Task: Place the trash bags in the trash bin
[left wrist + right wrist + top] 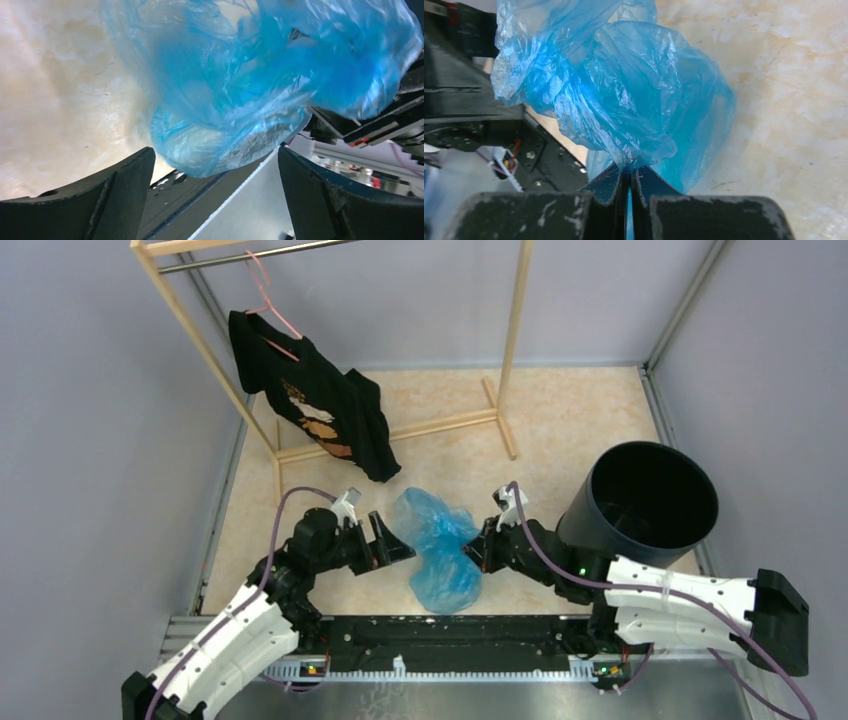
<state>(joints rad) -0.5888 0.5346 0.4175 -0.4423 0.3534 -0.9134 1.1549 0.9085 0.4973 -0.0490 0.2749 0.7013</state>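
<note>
trash bag point(437, 550) hung bunched near middle of table's point(580, 410) near edge, outside trash bin point(585, 525) at right edge | left jaws stood wide, holding nothing | right jaws pinched one thin fold | risk: slick film could slip free, or trailing plastic snag the rim
</note>
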